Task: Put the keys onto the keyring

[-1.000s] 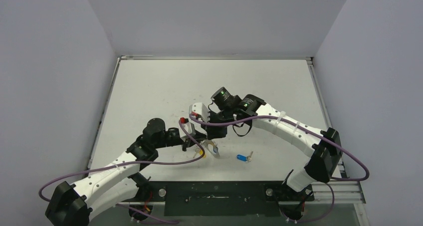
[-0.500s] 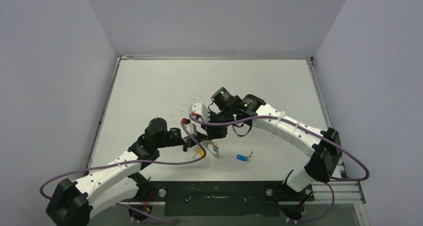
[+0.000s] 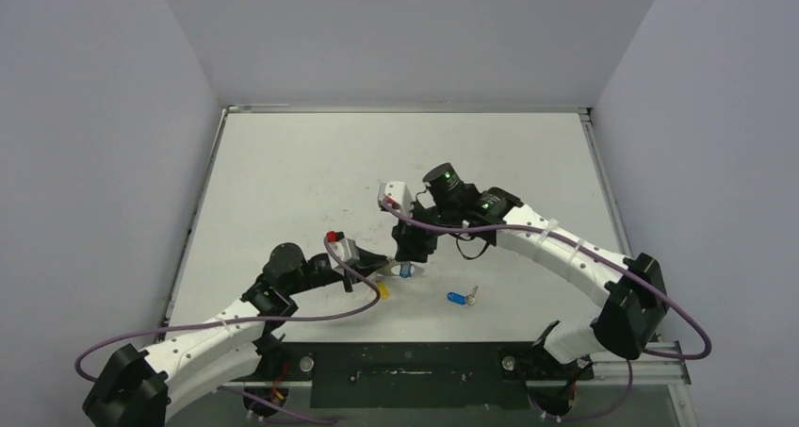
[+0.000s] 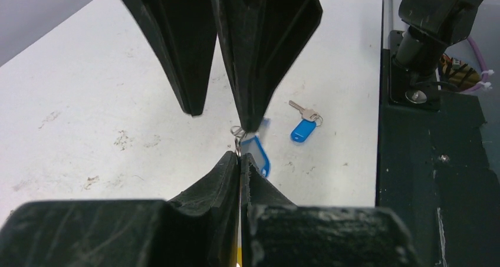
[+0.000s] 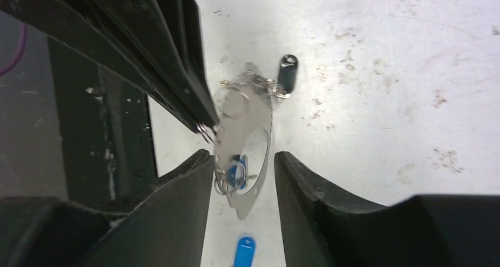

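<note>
white, scuffed tabletop (image 3: 283, 163) between plain grey walls; both arms meet near its front middle; the left fingers (image 4: 218, 178) are pressed tight together on the thin wire of the keyring (image 5: 242, 111), holding it up off the surface; the right fingers (image 5: 183, 184) stand well apart on either side of the ring and grip nothing, though 1 tip sits right at a small loop on the wire; a blue-tagged key (image 4: 259, 156) hangs at the ring just by the left tips, a black key (image 5: 287, 69) shows at the ring's far end, and a yellow key (image 3: 382, 281) sits under the left wrist; whether each is truly threaded on i cannot tell, as the ring is blurred.

1 loose blue key (image 3: 459, 298) lies flat on the tabletop, apart from the ring, toward the right arm's side; so the job looks partly done, with the ring being steadied for the next key; the likely next move is for the right fingers to back off a little, stay by the ring and close on it again, before the left fingers open; a flat, tiny key calls for a low, exact pinch.

purple cables (image 3: 311, 309) loop close over both wrists, and the 2 sets of fingers crowd each other at the ring, so room to turn is tight.
</note>
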Controlling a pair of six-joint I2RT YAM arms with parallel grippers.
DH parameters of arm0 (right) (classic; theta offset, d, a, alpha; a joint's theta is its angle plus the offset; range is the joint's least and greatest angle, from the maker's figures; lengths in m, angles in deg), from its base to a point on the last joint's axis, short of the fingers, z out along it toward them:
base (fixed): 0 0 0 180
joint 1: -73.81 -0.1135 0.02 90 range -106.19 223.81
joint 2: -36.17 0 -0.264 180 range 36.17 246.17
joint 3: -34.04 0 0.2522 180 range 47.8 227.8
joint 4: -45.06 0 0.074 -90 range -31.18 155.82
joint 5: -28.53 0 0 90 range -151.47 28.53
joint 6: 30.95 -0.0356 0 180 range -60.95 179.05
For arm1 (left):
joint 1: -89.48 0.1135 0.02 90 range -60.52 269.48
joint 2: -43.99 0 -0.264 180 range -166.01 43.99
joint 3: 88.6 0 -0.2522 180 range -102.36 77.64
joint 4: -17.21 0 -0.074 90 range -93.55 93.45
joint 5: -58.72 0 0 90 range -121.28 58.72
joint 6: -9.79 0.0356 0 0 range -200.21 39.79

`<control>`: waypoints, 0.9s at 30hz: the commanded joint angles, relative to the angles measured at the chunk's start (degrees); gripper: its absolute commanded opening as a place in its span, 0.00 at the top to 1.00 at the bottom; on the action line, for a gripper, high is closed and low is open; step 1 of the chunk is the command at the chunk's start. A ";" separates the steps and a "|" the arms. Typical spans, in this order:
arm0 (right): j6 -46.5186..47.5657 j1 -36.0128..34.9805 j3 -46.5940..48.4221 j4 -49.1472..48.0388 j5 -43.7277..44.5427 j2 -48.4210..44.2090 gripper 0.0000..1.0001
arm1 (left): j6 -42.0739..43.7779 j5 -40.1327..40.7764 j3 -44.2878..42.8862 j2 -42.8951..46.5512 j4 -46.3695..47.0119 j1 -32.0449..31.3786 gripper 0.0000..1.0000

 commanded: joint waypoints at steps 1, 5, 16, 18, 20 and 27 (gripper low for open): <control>-4.50 3.91 -6.17 -14.51 -3.68 -7.28 0.54 | -6.03 3.25 2.48 0.50 14.28 -0.27 1.00; -4.37 4.35 -9.55 -16.81 -4.52 -9.14 0.51 | -6.32 5.46 3.00 1.09 15.84 -0.39 1.00; -7.21 3.40 -12.91 -21.33 -7.21 -5.51 0.51 | -9.09 11.19 2.90 0.43 16.11 -0.45 1.00; -7.47 2.95 -13.34 -22.05 -6.85 -5.33 0.52 | -9.42 11.23 3.07 -0.13 16.61 -0.52 1.00; -7.89 2.86 -13.66 -22.68 -6.29 -5.30 0.52 | -9.65 11.00 3.37 -0.53 17.60 -0.47 1.00; -11.85 4.02 -18.45 -32.88 -5.39 -8.85 0.51 | -9.84 9.57 5.18 -1.67 24.06 -0.48 1.00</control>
